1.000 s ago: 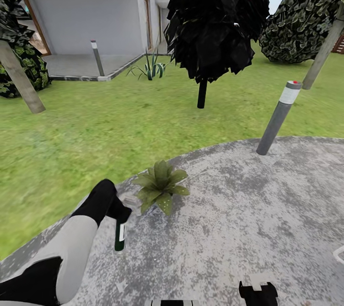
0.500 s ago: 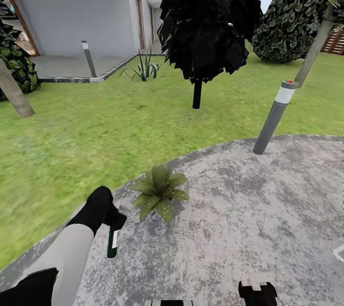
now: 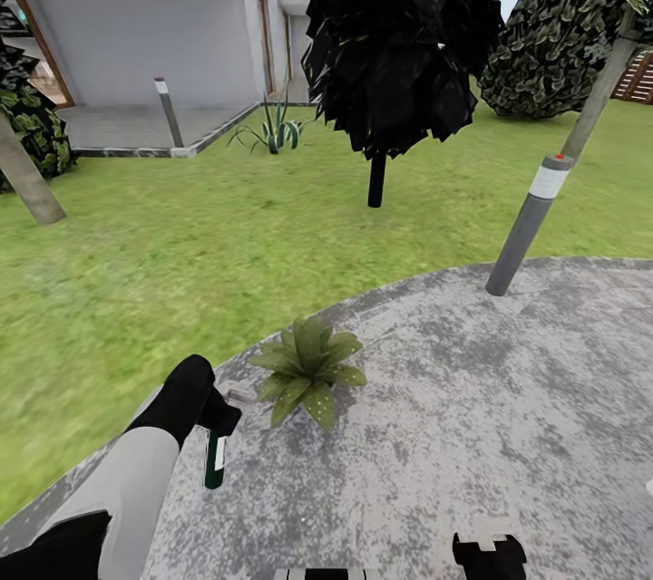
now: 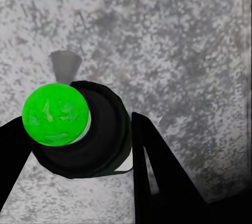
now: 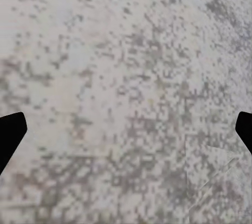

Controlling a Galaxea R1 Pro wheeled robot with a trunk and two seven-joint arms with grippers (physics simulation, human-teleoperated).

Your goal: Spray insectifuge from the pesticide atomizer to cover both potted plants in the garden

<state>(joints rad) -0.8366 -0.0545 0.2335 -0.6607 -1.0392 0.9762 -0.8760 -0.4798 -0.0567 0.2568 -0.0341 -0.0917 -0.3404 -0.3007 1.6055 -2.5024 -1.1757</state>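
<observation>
- Pesticide atomizer [image 3: 215,459]: slim, dark green with a white band, hanging upright over the patio [image 3: 472,435] at seven o'clock from the potted plant [image 3: 308,366]; bright green round cap [image 4: 55,113] in the left wrist view
- Left gripper [image 3: 218,421]: clamped on the bottle's black collar
- Right gripper [image 5: 126,129]: fingers spread wide, nothing between them
- Patio: mottled grey stone, round-edged against lawn [image 3: 181,245]
</observation>
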